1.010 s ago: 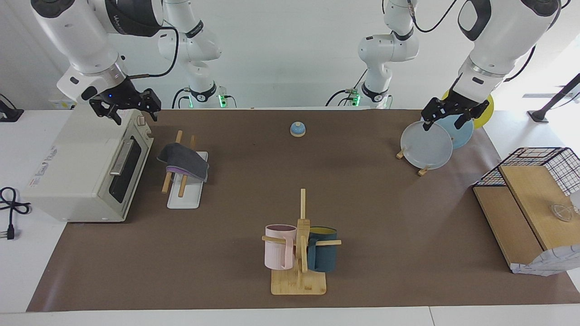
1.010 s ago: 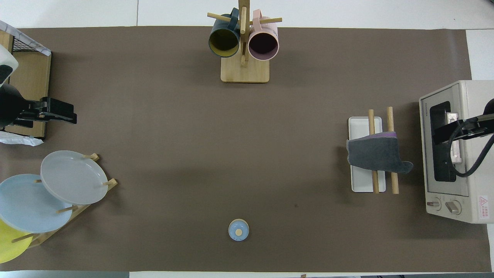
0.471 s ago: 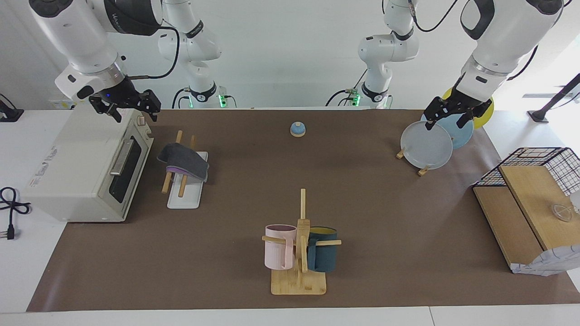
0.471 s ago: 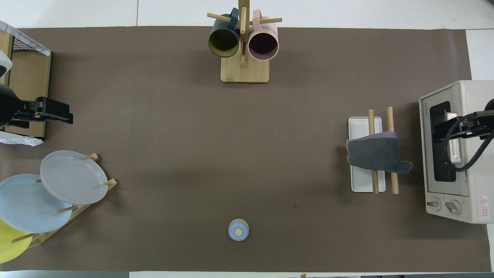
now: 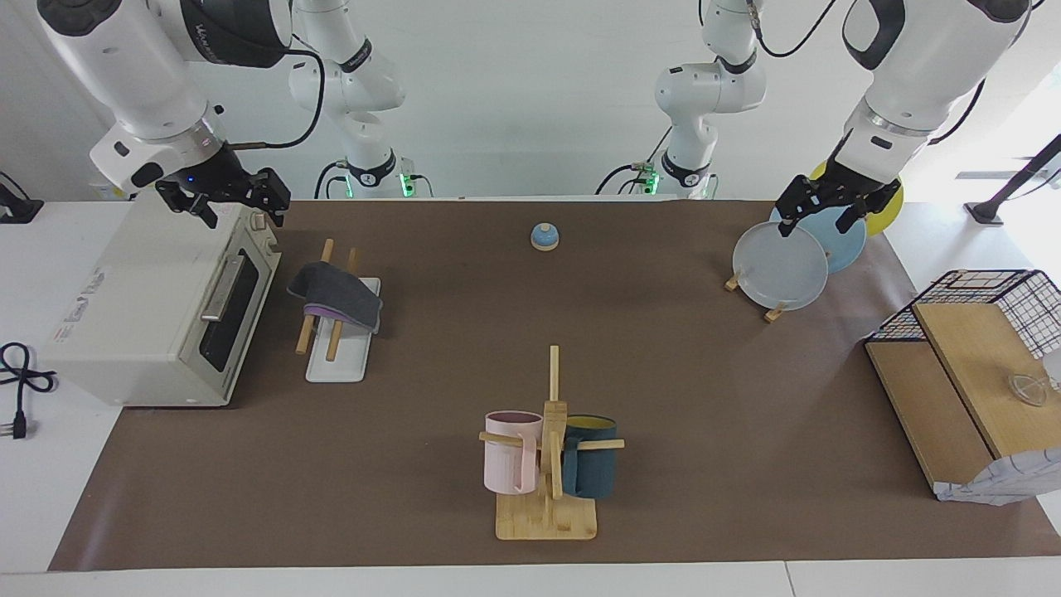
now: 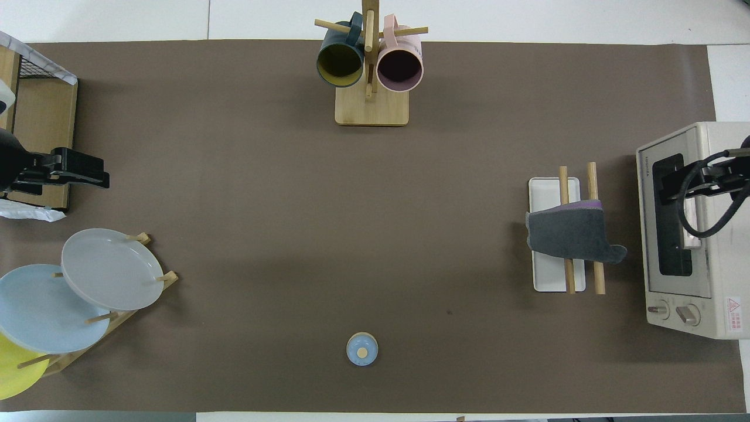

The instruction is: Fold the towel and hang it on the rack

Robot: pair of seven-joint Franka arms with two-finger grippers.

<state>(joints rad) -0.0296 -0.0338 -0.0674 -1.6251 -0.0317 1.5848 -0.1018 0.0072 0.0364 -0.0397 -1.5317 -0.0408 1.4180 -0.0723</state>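
Note:
The towel (image 5: 340, 298) (image 6: 571, 234), dark grey face outward with a purple edge showing, hangs folded over both wooden rods of the rack (image 5: 336, 361) (image 6: 548, 190), beside the toaster oven. Nothing holds it. My right gripper (image 5: 242, 211) (image 6: 668, 187) is open and empty, up in the air over the toaster oven and well clear of the towel. My left gripper (image 5: 814, 225) (image 6: 96, 174) hangs open and empty over the left arm's end of the table, above the plate stand.
A toaster oven (image 5: 157, 307) stands at the right arm's end. A bamboo mug stand (image 5: 547, 518) with two mugs is farthest from the robots. Plates (image 5: 779, 265) lean in a wooden stand, next to a wooden shelf with wire basket (image 5: 961, 373). A blue bell (image 5: 545, 237) sits near the robots.
Both grippers have barely moved. The towel has not moved.

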